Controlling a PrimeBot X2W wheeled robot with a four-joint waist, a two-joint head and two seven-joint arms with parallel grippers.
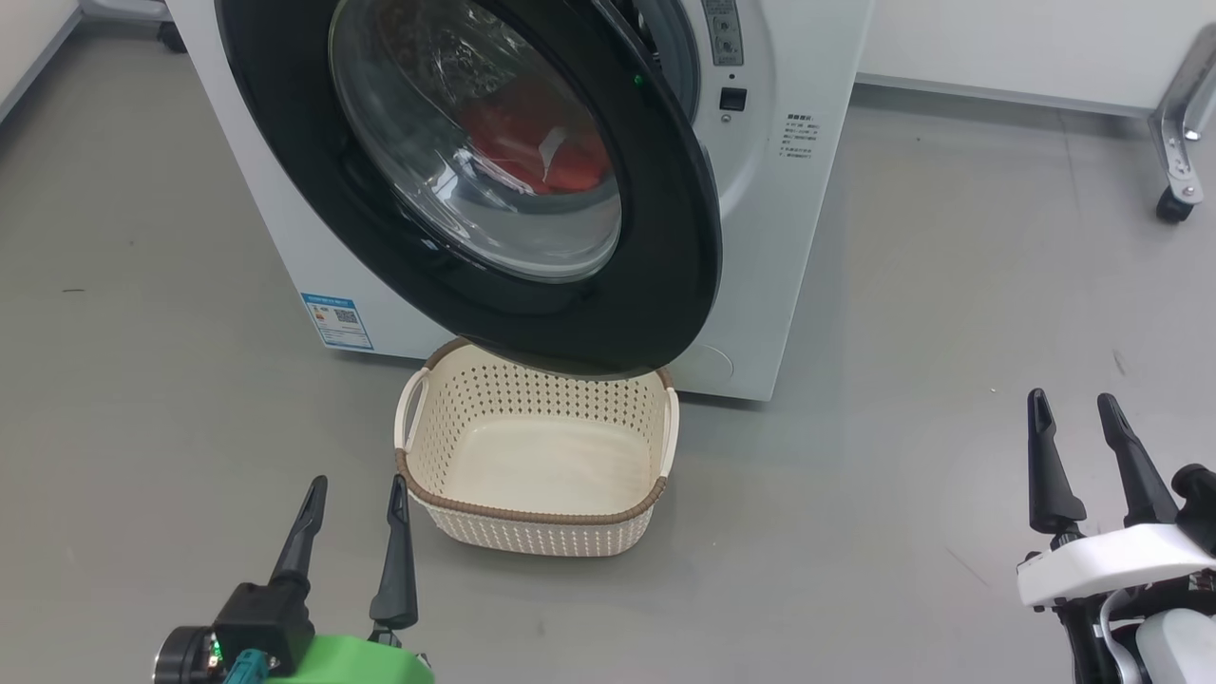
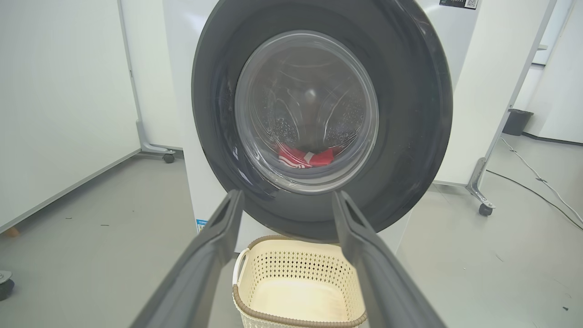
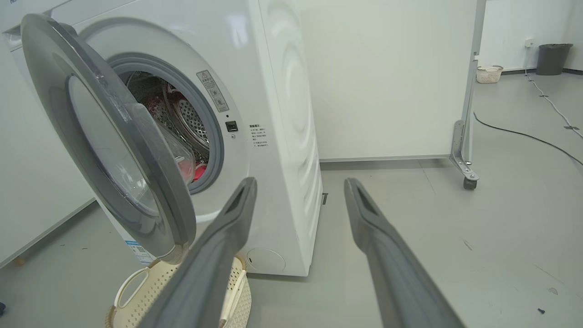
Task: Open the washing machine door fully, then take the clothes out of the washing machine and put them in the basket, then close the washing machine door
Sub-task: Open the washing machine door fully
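Grey floor (image 1: 142,380) of a white-walled room, with the washing machine (image 1: 769,237) standing on it and the basket (image 1: 532,537) set on the floor just in front of the machine.

**Progress.** The washing machine door (image 1: 665,237) stands partly open, swung out from the front at an angle, and its lower rim hangs over the far edge of the basket. By the look of it, the opening step is begun but not finished. Red clothes (image 1: 541,152) lie in the drum (image 3: 193,120) and the basket holds nothing, so unloading and closing are both left to do.

**Jaws.** The left jaws, fingers (image 1: 399,541) low beside the basket's near left corner, are spread wide and hold nothing. The right jaws, fingers (image 1: 1050,465) well apart from the machine on its right, are likewise wide and empty. Neither touches the door.

**Hidden or unclear.** The top of the machine is cut off in the head view. The door's hinge and any handle cannot be made out. Reflections on the glass blur the clothes, so their number cannot be told. The door covers the basket's far rim in the head view.
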